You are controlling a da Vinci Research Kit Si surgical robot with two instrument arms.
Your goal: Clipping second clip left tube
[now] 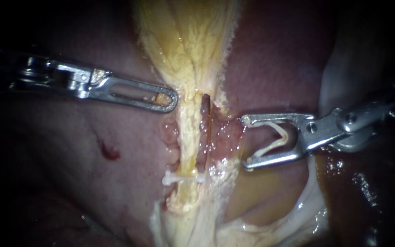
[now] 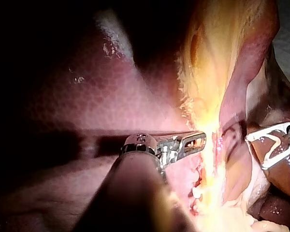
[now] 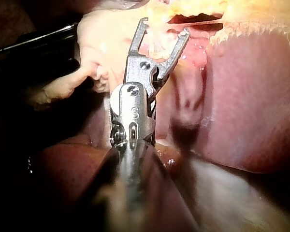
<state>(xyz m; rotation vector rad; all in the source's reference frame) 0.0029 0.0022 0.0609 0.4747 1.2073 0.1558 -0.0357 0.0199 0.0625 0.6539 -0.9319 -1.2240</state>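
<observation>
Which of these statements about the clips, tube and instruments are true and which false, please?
1. A placed clip sits across the tube. True.
2. The right instrument holds a loaded clip between its jaws. True.
3. The right instrument's jaws straddle the tube. False: they are beside it, not around it.
4. The left instrument points away from the tube. False: its tip lies right at the tube's side.

Centre brightly lit; edges dark; glare on right instrument (image 1: 245, 142), wet liver (image 2: 111, 96).
</observation>
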